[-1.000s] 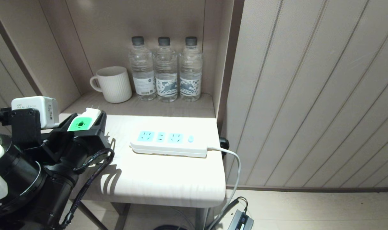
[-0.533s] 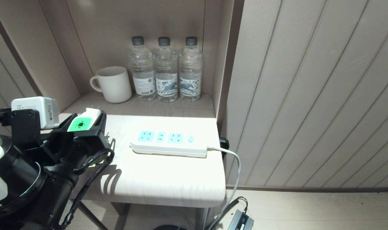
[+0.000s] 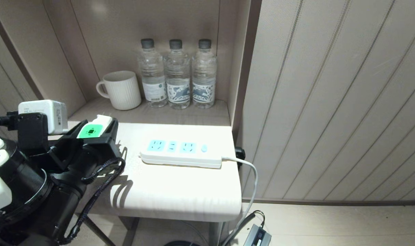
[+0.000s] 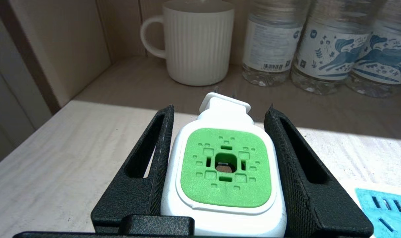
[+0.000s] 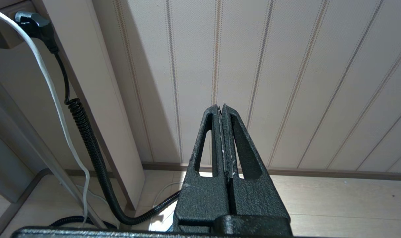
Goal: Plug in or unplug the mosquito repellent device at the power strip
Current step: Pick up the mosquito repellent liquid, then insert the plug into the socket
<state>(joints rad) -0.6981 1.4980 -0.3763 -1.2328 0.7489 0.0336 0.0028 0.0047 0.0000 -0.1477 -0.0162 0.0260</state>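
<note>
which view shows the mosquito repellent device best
The left wrist view: the mosquito repellent device fills the frame, its green cap face clear between the left pincer fingers. The head view shows it small at the table's left edge. The right wrist view doesn't show it.

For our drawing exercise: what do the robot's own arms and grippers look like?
The left gripper has matte black, rough-textured wedge fingers with elongated cut-outs. Behind it sit a white camera box with grey lettering, a braided black cable and a black-and-white arm body. The right gripper has the same black fingers.
</note>
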